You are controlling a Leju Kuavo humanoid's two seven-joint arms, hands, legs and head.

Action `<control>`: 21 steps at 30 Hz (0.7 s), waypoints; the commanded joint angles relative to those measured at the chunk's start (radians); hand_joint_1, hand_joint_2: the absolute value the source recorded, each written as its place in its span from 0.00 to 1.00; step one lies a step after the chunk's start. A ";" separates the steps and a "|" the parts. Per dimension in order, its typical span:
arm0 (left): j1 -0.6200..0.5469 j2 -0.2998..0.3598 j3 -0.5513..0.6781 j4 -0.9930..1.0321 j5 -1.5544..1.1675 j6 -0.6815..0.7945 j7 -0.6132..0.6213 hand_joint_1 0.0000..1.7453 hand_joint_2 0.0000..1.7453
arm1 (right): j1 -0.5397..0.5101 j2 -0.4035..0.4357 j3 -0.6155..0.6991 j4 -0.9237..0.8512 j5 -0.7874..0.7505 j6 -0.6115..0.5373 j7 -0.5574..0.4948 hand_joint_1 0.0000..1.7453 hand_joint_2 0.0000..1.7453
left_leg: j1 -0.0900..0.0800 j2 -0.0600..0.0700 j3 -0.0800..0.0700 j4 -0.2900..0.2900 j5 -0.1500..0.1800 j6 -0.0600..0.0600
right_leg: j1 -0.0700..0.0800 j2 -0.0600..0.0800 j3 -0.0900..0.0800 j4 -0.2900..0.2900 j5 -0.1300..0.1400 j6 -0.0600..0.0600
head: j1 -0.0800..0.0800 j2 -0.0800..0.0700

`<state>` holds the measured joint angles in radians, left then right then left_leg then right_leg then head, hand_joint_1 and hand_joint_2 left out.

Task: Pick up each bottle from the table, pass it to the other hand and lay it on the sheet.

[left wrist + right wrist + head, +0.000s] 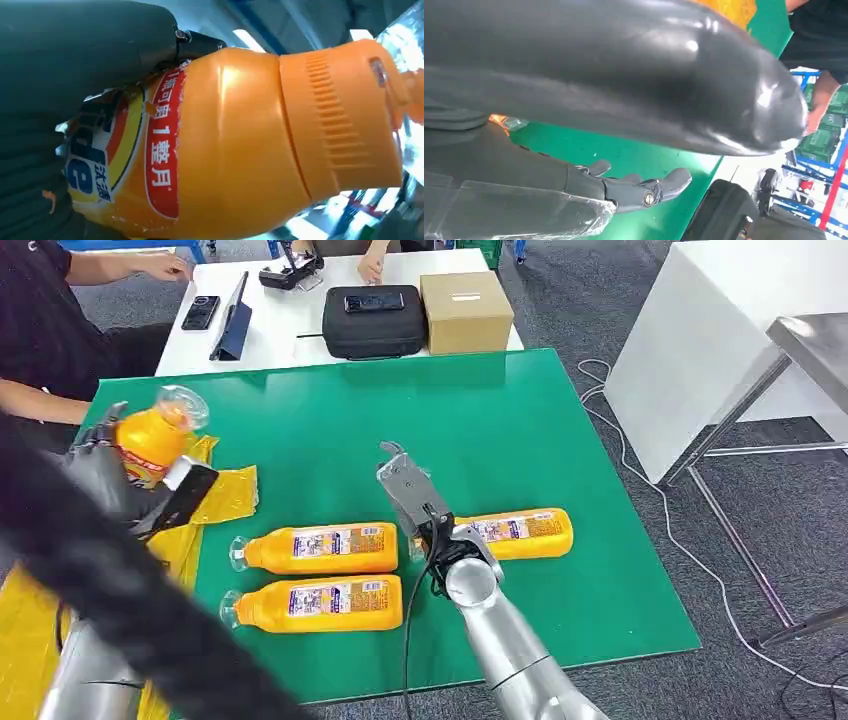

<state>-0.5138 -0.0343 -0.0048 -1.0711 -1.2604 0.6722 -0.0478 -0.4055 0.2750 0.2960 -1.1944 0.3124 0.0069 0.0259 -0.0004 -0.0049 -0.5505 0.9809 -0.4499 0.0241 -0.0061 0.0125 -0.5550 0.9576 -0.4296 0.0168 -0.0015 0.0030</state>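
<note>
My left hand [100,475] grips an orange bottle [150,445] with a clear cap, held up over the yellow sheet [228,492] at the left edge of the green table [480,420]. Close up, the bottle [225,145] sits in that hand [60,75], its red and yellow label showing. Three more orange bottles lie on the green: two side by side [320,548] [318,605] and one further right [518,533]. My right hand [410,490] hovers between them, just left of the right bottle, holding nothing. Its fingers [639,190] are stretched out over the green surface.
A white table behind holds a black case [373,320], a cardboard box [465,310], a phone [201,312] and a tablet [235,320]. A person in black [40,330] sits at the left. A white cabinet [700,340] and metal table legs [740,530] stand right.
</note>
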 commanded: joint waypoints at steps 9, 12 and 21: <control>-0.085 0.052 -0.187 0.592 -0.217 -0.006 0.068 1.00 1.00 | -0.104 -0.033 0.082 0.122 -0.039 0.025 0.004 0.00 0.00 | 0.000 0.001 0.005 -0.002 -0.001 -0.001 | 0.000 0.000 0.004 -0.001 -0.001 0.000 | 0.000 0.000; -0.071 0.066 -0.209 0.647 -0.239 -0.004 0.083 1.00 1.00 | -0.101 -0.034 0.095 0.124 -0.047 0.029 0.004 0.00 0.00 | 0.000 0.003 0.005 -0.002 -0.001 -0.001 | 0.001 0.002 0.004 -0.002 0.000 0.000 | 0.000 0.000; -0.062 0.109 -0.224 0.701 -0.252 -0.026 0.083 1.00 1.00 | -0.102 -0.043 0.127 0.124 -0.059 0.039 0.000 0.00 0.00 | 0.001 0.004 0.006 -0.002 -0.001 -0.002 | 0.001 0.003 0.005 -0.002 0.000 0.000 | 0.000 0.000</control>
<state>-0.5626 0.0237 -0.1709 -0.5203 -1.5084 0.6596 0.0362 -0.4536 0.2712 0.3662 -1.1391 0.2598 0.0416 0.0256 -0.0002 -0.0049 -0.5504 0.9808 -0.4500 0.0240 -0.0059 0.0127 -0.5542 0.9577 -0.4296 0.0168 -0.0015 0.0031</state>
